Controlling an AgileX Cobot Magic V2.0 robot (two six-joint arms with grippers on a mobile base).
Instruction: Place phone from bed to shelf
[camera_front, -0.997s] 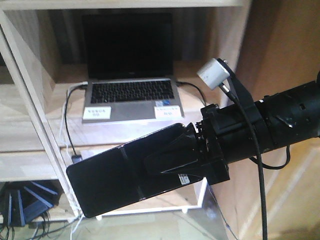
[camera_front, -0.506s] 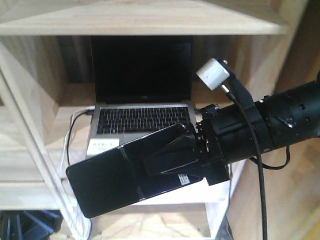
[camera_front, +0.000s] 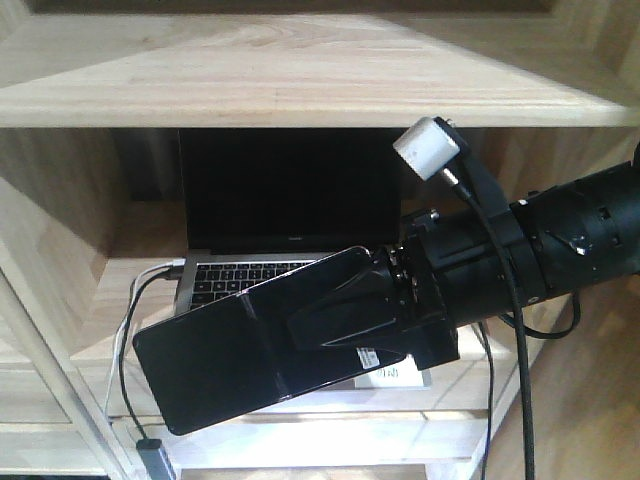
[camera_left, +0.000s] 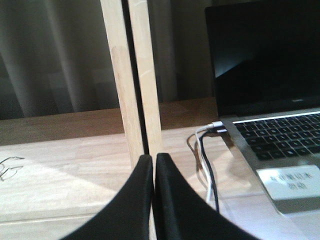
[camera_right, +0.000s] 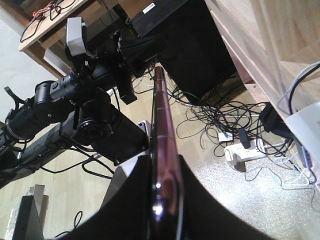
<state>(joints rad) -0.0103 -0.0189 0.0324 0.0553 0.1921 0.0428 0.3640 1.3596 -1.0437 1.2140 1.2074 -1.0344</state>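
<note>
Over the last second the shelf (camera_front: 300, 70) has slid down and grown larger in the front view. Its upper board now fills the top of the picture and the lower compartment has dropped out of sight. The phone (camera_front: 240, 360) keeps the same spot and the same tilt. I judge that the robot is rising and closing in, bringing the phone level with the board that carries the laptop (camera_front: 290, 215). The carry looks nearly done, and only the setting down remains. The bed is nowhere in view.

The right gripper (camera_front: 330, 322) stays clamped on the phone, one finger lying flat across its face. The slab juts out to the left, held in the air in front of the laptop's keyboard. The left gripper (camera_left: 152, 200) has its fingers pressed together with nothing between them, low before a shelf upright.

The phone is a thin, glossy black slab with a pinkish rim and a small white sticker (camera_front: 372, 357) near the clamped end. The shelf is pale, grained wood in thick, matt boards. The laptop is grey metal with a dark screen, and the cables (camera_front: 125, 330) trail from its left side. The bare board in front of it looks narrow.
</note>
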